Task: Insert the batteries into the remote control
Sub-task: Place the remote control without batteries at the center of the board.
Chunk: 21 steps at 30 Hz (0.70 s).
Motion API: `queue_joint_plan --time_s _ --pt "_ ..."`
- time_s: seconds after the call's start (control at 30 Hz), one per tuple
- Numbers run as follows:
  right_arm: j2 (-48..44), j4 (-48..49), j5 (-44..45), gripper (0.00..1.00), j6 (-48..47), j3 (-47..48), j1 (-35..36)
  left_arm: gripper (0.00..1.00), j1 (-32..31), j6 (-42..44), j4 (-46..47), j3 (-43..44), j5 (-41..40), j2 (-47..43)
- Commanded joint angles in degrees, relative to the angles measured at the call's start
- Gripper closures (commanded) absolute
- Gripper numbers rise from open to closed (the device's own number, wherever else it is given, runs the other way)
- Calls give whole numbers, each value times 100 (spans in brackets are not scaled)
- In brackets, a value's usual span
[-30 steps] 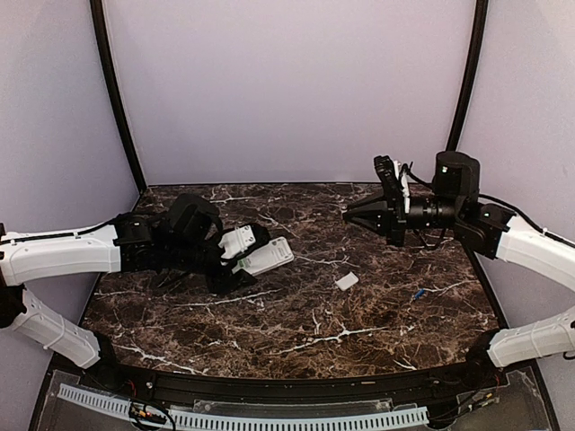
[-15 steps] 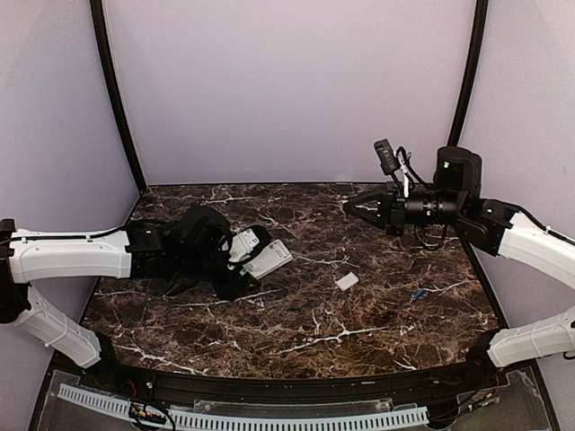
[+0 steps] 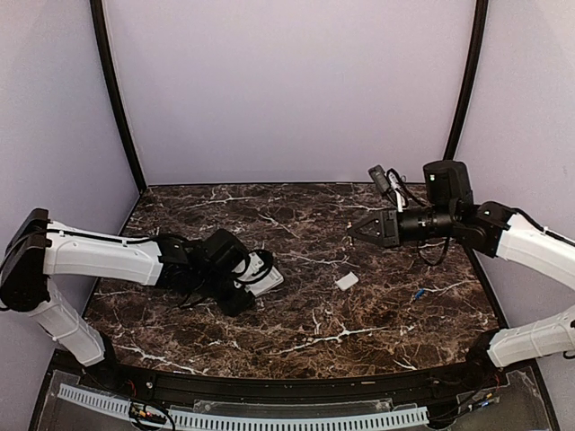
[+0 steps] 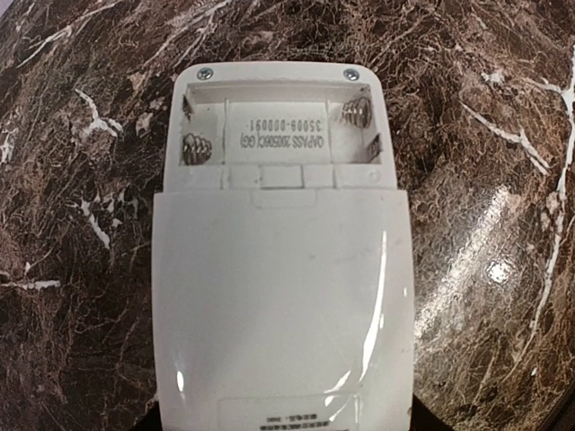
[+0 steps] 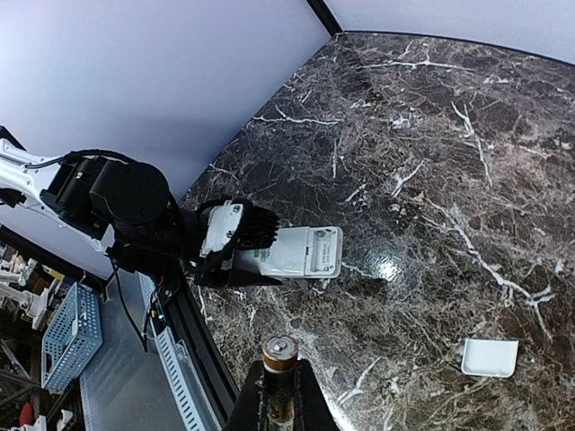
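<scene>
Remote (image 4: pixel 283 269), back upward with its battery bay open and empty, hung just above the left of the marble surface (image 3: pixel 296 323), its end gripped by the left hand (image 3: pixel 244 280). Right hand (image 5: pixel 279 395), raised, pinched a battery (image 5: pixel 279 357). Blue battery (image 3: pixel 418 294) lay near the right edge.

The dark marble table (image 3: pixel 296 328) carries 1 small white plate (image 3: pixel 347 281) and, near it, 1 blue-marked battery (image 3: pixel 418 293).
</scene>
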Motion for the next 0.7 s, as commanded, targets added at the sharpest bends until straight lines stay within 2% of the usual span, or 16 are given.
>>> queue_joint_plan --time_s 0.0,0.17,0.3,0.4,0.47,0.53,0.67 --pt "111 -270 71 100 293 -200 61 100 -124 -320 -183 282 215 517" --pt "254 -386 -37 100 341 -349 110 94 -538 -141 316 108 881 966" --pt "409 -698 98 100 418 -384 173 92 -596 155 513 227 1458 1479" --pt "447 -689 331 100 582 -544 232 91 -597 490 507 472 1545 1893" --pt "455 -563 410 100 703 -665 254 84 -597 678 558 575 1646 2049" --pt "482 -441 480 100 792 -775 267 70 -597 860 580 662 1810 2170" --pt "620 -387 662 100 889 -881 300 52 -597 1155 646 713 1873 2346"
